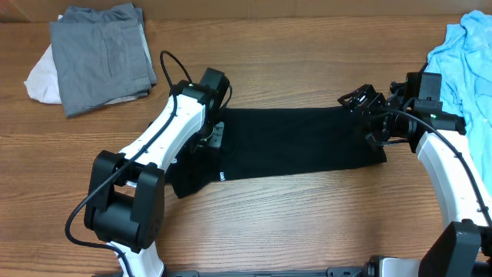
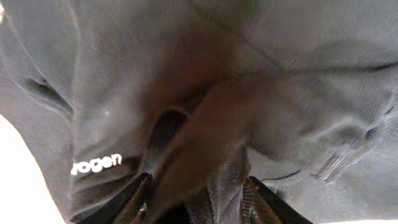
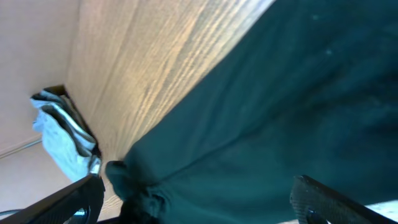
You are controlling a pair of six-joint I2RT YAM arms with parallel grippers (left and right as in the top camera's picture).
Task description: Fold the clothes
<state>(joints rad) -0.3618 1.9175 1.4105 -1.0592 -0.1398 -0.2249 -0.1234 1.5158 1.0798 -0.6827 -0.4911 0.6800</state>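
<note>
Two tools work opposite ends of the black shirt (image 1: 292,142), which lies as a long band across the middle of the bench (image 1: 307,223).

Nearest, the left tool (image 2: 199,186) is at the shirt's left end beside its white label. Its jaws stand half apart with a raised ridge of cloth by them; whether that ridge is truly pinched I cannot tell. The placing suits gathering an edge to fold over. The right tool (image 3: 193,196) hangs over the shirt's right end, jaws spread wide and gripping nothing, likely ready to take that end. Farther back, a grey garment (image 1: 100,54) lies on a white one (image 1: 38,81) at the left. A light blue one (image 1: 469,61) waits at the right.
</note>
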